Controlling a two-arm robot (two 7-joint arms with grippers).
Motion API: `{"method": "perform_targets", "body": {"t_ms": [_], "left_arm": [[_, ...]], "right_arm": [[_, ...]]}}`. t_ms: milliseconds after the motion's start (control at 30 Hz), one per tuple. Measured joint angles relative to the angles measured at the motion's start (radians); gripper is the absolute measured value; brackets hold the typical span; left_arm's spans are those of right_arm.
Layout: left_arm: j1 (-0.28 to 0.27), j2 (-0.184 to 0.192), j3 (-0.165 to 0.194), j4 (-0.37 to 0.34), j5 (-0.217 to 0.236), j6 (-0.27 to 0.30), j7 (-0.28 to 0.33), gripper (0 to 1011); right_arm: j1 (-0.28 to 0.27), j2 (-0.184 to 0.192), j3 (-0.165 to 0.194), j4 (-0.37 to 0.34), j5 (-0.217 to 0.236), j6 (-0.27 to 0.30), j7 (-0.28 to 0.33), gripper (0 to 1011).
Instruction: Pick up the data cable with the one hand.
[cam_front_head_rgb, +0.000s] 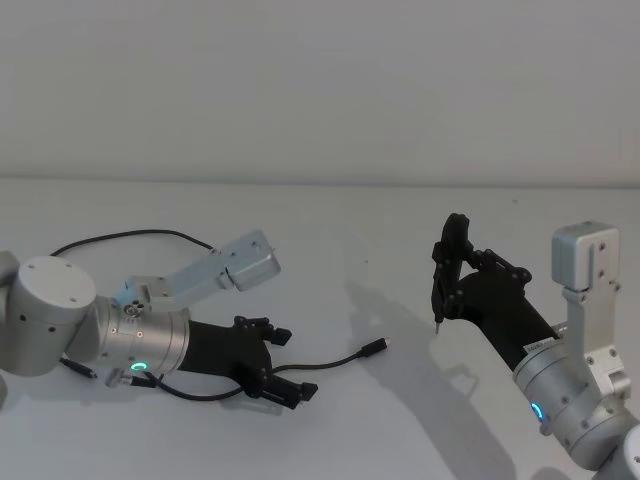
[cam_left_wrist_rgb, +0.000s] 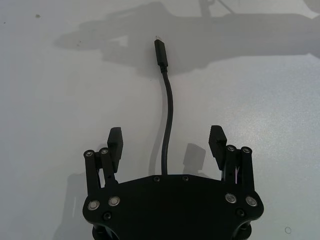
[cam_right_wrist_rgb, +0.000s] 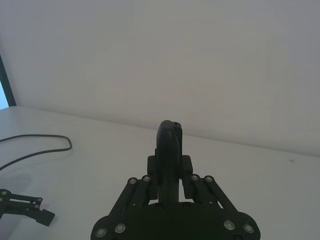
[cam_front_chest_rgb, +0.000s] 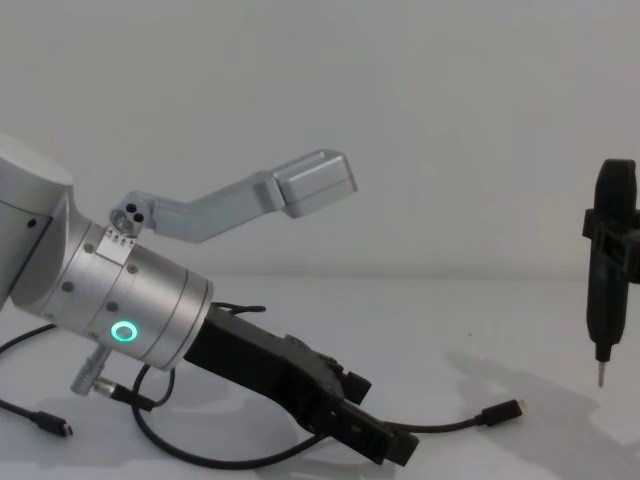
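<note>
**Left jaws spread over the cable's plug end**

From where I stood, the left gripper (cam_front_head_rgb: 291, 363) was down low over the white counter (cam_front_head_rgb: 350, 220), reaching forward and inward from the robot's left side, a green ring glowing on its silver wrist. Its jaws were spread wide and held nothing. The data cable (cam_front_head_rgb: 340, 358) lay flat on the counter and ran straight through the gap between the two fingers (cam_left_wrist_rgb: 115, 140). I saw it touch neither of them. Its small plug, with a silvery tip, rested a little way beyond the fingertips, pointing toward the robot's right. Behind the jaws the cord slipped under the gripper's black body.

Over on the right, the right gripper (cam_front_head_rgb: 462, 285) was raised well above the counter and well apart from the cable. Its jaws were pressed together on a dark pen-like tool (cam_front_head_rgb: 445, 270), which stood nearly upright with its pointed tip aimed down.

A loop of black cord (cam_front_head_rgb: 130, 237) lay on the counter behind the left arm. I could not tell whether it belonged to the same cable.
</note>
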Motion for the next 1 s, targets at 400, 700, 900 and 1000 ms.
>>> {"method": "perform_targets", "body": {"t_ms": [400, 700, 900, 1000], "left_arm": [[-0.003, -0.002, 0.008, -0.001, -0.014, 0.024, 0.009, 1001], [-0.001, -0.005, 0.01, -0.002, -0.032, 0.047, 0.018, 1001], [0.001, -0.006, 0.011, -0.003, -0.042, 0.059, 0.021, 962], [0.001, -0.006, 0.011, -0.004, -0.044, 0.062, 0.022, 912]], "right_arm": [[0.0, 0.0, 0.0, 0.0, 0.0, 0.0, 0.0, 274], [0.0, 0.0, 0.0, 0.0, 0.0, 0.0, 0.0, 275], [0.0, 0.0, 0.0, 0.0, 0.0, 0.0, 0.0, 274], [0.0, 0.0, 0.0, 0.0, 0.0, 0.0, 0.0, 275]]}}
